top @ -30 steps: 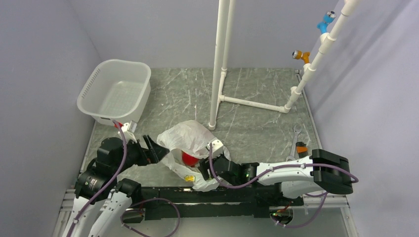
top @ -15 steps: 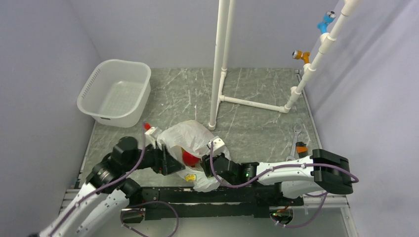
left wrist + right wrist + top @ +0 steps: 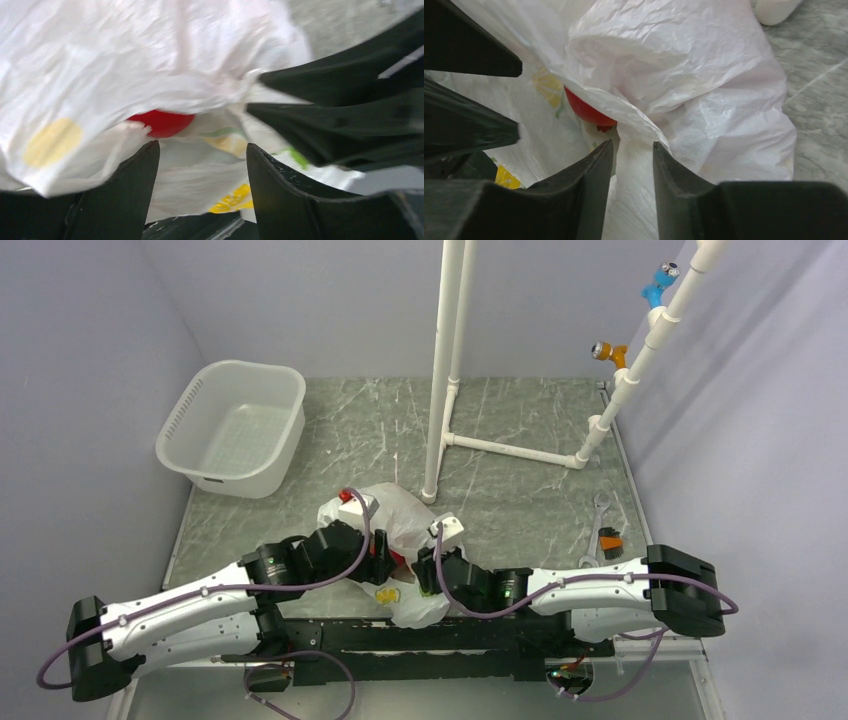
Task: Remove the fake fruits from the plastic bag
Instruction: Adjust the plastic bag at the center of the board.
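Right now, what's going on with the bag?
Both arms are at the plastic bag. The right pincer pinches a fold at the bag's mouth. The left pincer, open, faces the opening, where a red round fruit shows inside. No fruit is seen outside the bag.

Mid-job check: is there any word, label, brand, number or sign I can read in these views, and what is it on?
No text can be read in any view.
The plastic bag has only printed yellow citrus slices and green leaves, with no lettering.
The white tub and the pipe frame have no visible marks.
The orange item at the table's right edge is too small to tell.
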`<state>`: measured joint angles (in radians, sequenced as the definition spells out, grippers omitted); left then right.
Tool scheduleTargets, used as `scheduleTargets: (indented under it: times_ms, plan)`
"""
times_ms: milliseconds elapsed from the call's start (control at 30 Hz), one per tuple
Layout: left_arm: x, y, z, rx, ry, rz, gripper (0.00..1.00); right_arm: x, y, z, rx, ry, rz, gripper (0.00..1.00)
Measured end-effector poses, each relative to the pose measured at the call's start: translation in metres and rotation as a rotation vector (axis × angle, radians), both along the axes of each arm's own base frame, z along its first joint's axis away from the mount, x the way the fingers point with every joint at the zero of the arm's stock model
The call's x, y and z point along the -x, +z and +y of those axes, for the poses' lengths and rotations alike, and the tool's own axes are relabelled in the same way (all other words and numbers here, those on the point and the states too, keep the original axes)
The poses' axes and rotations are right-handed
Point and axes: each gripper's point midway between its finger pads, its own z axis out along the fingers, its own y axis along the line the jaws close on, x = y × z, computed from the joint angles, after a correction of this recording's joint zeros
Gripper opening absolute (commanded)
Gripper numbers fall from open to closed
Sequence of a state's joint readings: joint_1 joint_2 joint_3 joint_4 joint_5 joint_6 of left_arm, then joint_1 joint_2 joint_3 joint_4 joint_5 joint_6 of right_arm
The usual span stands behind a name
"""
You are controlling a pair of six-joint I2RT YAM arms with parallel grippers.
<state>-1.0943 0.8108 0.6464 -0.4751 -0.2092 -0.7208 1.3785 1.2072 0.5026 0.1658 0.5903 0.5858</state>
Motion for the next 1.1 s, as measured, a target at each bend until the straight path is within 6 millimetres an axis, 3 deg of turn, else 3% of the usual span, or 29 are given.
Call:
scheduleTargets:
  times_ms: [167,267,433,633,733,833,1000,1100]
  plan:
    - [-0.005,-0.053,0.020,-0.141,0.105,0.059,0.62,-0.010,-0.004,-0.019,0.022,-0.115,0.004,0.51]
    - [0.002,-0.083,0.030,-0.186,0.140,0.113,0.68,-0.013,-0.013,-0.034,0.069,-0.171,0.010,0.55]
    - [0.019,-0.121,0.042,-0.104,0.179,0.175,0.73,-0.010,-0.024,-0.050,0.079,-0.193,0.026,0.60]
    - [0.018,-0.116,0.033,0.021,0.209,0.179,0.77,-0.004,-0.046,-0.075,0.144,-0.197,0.048,0.81]
    - [0.018,-0.117,0.031,0.018,0.206,0.187,0.78,-0.004,-0.036,-0.074,0.138,-0.162,0.028,0.91]
    - [0.018,-0.116,0.026,0.007,0.200,0.198,0.78,-0.001,-0.010,-0.063,0.100,-0.085,0.000,0.99]
    - [0.018,-0.115,0.021,-0.001,0.193,0.206,0.79,0.013,0.051,-0.030,-0.038,0.093,-0.035,0.99]
    - [0.019,-0.114,0.022,-0.006,0.192,0.209,0.86,0.032,0.068,-0.009,-0.081,0.243,-0.024,0.99]
